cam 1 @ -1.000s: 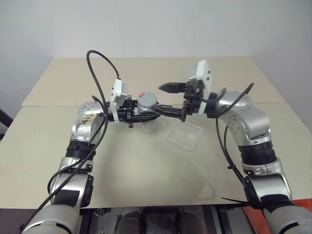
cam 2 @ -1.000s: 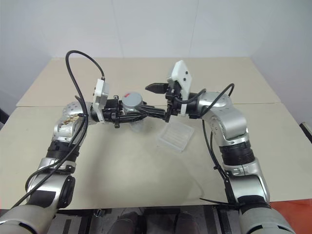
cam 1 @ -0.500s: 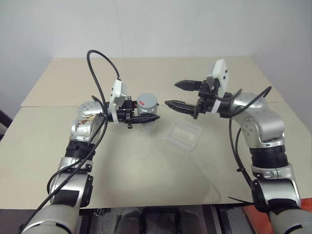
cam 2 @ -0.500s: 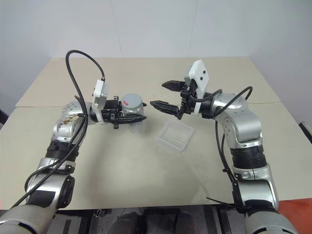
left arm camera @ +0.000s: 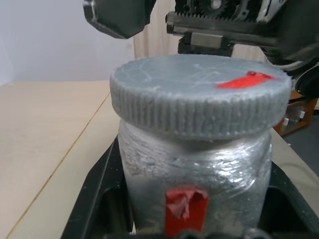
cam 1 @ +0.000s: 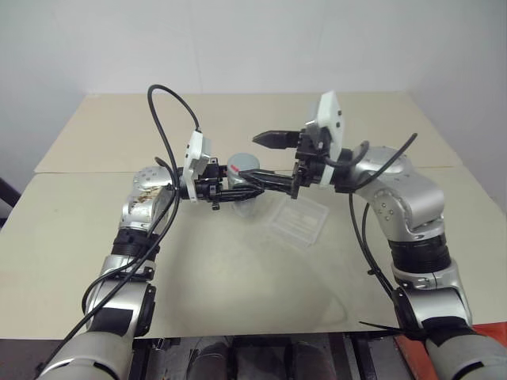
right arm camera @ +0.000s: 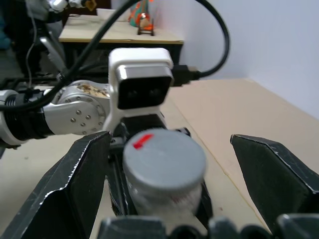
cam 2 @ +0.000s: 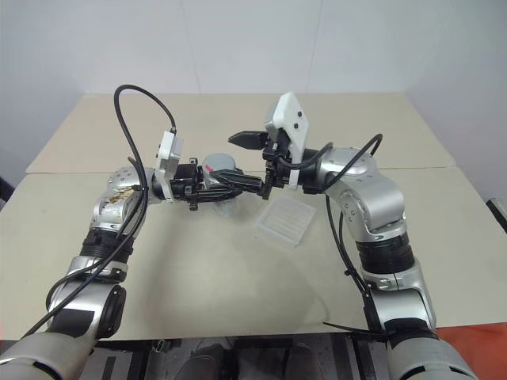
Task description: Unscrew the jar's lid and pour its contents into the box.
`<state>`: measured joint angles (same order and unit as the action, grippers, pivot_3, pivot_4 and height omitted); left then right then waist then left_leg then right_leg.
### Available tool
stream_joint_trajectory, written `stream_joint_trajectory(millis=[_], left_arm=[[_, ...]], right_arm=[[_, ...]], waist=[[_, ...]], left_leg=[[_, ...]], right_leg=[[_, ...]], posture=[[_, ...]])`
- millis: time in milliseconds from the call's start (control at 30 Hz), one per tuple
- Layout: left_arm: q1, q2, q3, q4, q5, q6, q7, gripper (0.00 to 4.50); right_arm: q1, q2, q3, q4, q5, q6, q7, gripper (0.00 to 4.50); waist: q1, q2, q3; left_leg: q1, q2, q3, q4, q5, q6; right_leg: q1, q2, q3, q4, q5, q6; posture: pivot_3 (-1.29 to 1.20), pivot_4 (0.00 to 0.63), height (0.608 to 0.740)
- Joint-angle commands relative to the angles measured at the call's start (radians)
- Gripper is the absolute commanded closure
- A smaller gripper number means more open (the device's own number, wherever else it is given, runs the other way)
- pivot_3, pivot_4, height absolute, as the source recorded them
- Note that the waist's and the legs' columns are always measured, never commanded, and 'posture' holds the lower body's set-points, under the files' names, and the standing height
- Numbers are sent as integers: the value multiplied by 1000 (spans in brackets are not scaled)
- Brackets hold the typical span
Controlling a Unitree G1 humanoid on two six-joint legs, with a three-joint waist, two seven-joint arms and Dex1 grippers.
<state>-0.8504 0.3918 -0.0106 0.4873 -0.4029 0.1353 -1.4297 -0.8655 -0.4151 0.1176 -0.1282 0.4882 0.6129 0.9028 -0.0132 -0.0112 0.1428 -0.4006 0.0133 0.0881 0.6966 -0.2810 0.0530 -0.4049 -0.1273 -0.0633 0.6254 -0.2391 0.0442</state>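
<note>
Jar (cam 1: 242,184): upright, clamped in left tool (cam 1: 238,192). Lid (right arm camera: 163,157): between the spread fingers of right tool (right arm camera: 172,172), untouched.

One jar (cam 1: 242,184), clear with red marking, carrying one grey lid (left arm camera: 199,99). One shallow clear box (cam 1: 298,222), right of the jar. Two pincers: left pincer (cam 1: 247,192), right pincer (cam 1: 271,161). Two pale benches: near bench (cam 1: 238,277), far bench (cam 1: 238,119).

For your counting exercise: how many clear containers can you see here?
2: the jar, lid on, held above the table by the left gripper; the box, flat on the table near it.
</note>
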Motion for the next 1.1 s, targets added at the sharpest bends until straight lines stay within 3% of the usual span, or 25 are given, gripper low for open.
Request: stream_joint_trajectory(millis=[33, 1100], left_arm=[[-22, 1, 10, -16, -10, -15, -1, 2384], [-15, 12, 15, -26, -9, -15, -2, 2384]], right_arm=[[-38, 10, 7, -2, -9, 5, -12, 39], [-71, 36, 33, 59, -41, -12, 25, 39]], waist=[[0, 0, 0], [-2, 0, 0]], left_leg=[[0, 0, 0, 0, 0, 0], [0, 0, 0, 0, 0, 0]], right_leg=[[0, 0, 0, 0, 0, 0], [0, 0, 0, 0, 0, 0]], posture=[[0, 150, 740], [0, 150, 740]])
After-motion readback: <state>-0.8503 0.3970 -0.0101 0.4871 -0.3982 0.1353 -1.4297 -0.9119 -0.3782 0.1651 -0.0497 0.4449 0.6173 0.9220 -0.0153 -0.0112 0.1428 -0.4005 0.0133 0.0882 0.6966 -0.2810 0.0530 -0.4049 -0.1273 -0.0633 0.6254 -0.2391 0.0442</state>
